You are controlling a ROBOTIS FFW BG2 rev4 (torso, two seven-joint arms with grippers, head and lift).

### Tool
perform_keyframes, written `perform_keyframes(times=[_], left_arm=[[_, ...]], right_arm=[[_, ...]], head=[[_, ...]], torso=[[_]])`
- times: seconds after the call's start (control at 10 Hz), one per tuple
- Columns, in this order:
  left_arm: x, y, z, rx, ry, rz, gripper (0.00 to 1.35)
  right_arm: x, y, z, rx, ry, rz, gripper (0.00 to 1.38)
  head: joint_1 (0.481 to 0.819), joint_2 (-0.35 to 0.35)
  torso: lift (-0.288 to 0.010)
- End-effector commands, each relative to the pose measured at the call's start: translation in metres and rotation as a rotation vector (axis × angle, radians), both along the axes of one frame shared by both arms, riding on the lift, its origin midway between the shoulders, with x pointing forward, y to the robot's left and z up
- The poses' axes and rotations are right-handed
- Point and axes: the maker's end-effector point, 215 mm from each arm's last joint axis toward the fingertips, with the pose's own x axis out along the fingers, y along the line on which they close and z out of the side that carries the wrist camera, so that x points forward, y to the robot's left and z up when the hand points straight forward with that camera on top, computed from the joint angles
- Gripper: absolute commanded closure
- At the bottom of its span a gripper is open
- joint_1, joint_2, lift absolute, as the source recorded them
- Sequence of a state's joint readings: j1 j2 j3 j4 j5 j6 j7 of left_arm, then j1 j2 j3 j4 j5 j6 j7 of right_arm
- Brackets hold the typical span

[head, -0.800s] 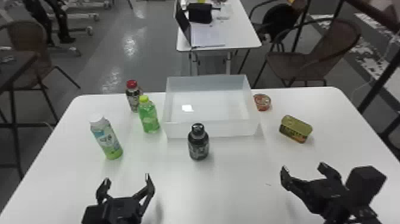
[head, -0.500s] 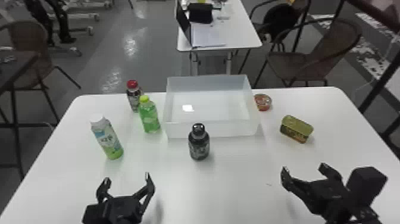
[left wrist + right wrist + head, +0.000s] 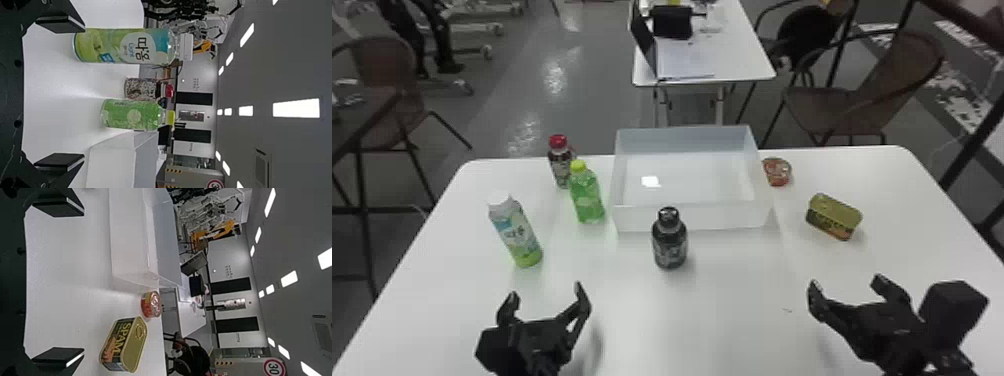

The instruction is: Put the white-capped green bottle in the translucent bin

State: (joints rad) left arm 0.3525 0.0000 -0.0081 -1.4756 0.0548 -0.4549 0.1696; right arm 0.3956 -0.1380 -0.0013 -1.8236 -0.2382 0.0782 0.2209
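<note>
The white-capped green bottle (image 3: 515, 232), a tall clear plastic one with a pale blue-and-green label, stands upright on the white, round-cornered table (image 3: 682, 320), outside the translucent bin (image 3: 712, 217) and well apart from its left wall; the bin is a shallow rectangular box of frosted plastic, open at the top, with a bright patch of light on its floor; the left black two-fingered end effector (image 3: 545, 291) is released, its flat fingers spread wide, on the near side of that bottle and apart from it; the right black two-fingered end effector (image 3: 847, 282) is released too, fingers well parted, over the near right part of the table; between the white-capped bottle and the bin stands a bright green bottle with a yellow cap (image 3: 588, 197), near the bin's left wall; just behind it is a small dark patterned bottle with a red cap (image 3: 559, 162); a squat black bottle with a black cap (image 3: 669, 245) stands upright in front of the bin; a small round orange-red can (image 3: 776, 172) sits just beside the bin's right wall, and a rectangular yellow-topped tin (image 3: 833, 217) lies nearer the right end effector.
</note>
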Motion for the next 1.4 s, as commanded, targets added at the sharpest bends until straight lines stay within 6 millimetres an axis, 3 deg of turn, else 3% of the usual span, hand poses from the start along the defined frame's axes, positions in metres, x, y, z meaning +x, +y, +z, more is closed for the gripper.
perform_keyframes(times=[0.0,0.2,0.6,1.1,1.2,1.3], left_arm=[[0.018,0.001,-0.004,-0.034,0.007,0.011,0.15],[0.042,0.009,-0.008,-0.056,0.02,0.027,0.15],[0.085,0.057,0.002,-0.002,0.017,0.09,0.15],[0.121,0.085,-0.005,0.011,0.057,0.128,0.16],[0.121,0.089,-0.008,0.014,0.07,0.134,0.33],[0.119,0.096,-0.008,0.032,0.071,0.149,0.74]], right_arm=[[0.0,0.001,0.0,0.002,0.0,0.001,0.05],[0.0,0.001,-0.001,0.003,0.002,0.001,0.05],[0.001,0.003,-0.001,0.013,0.001,-0.003,0.05],[0.006,0.006,0.0,0.017,-0.003,0.008,0.05],[0.007,0.008,0.0,0.018,-0.003,0.011,0.05],[0.006,0.01,-0.001,0.023,-0.001,0.012,0.05]], head=[[0.695,0.073],[0.695,0.076],[0.695,0.11],[0.695,0.153],[0.695,0.158],[0.695,0.161]], torso=[[-0.092],[-0.092],[-0.092],[-0.092],[-0.092],[-0.092]])
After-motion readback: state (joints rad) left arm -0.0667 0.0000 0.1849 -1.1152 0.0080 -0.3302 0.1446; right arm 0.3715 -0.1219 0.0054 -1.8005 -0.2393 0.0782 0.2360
